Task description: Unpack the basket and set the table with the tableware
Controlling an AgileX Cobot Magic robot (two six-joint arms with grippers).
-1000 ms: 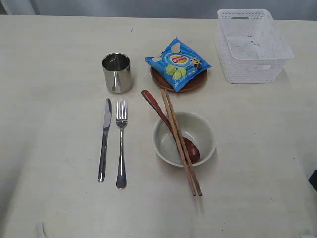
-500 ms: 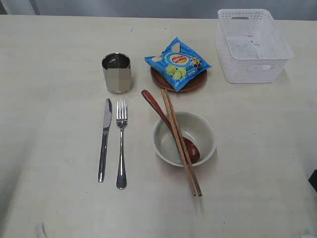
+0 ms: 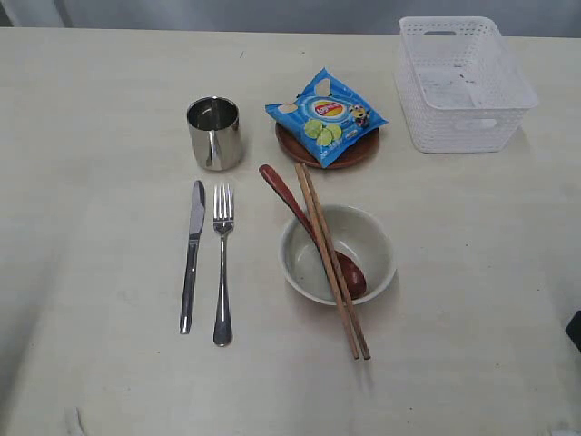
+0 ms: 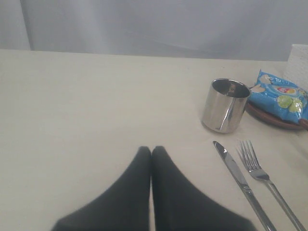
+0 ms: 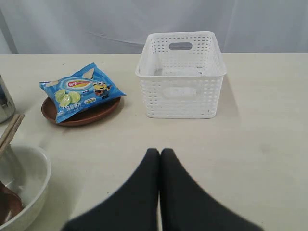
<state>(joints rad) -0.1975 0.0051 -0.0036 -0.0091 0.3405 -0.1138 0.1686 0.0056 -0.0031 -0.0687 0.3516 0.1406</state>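
on brown plate (image 3: pixel 347 157): blue chip bag (image 3: pixel 325 113); basket (image 3: pixel 463 127) nearby. l claw (image 4: pixel 151 150) + r claw (image 5: pixel 160 152) closed.

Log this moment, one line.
basket: empty; cup, knife, fork: on table; spoon: in bowl; chopsticks: across bowl; chip bag: on plate; left gripper: shut, empty; right gripper: shut, empty

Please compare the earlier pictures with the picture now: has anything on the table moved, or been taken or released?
Nothing visibly changed. The cup, knife, fork, bowl, spoon, chopsticks, plate and bag lie where they were. The basket is still empty. The left gripper and right gripper stay shut, holding nothing.
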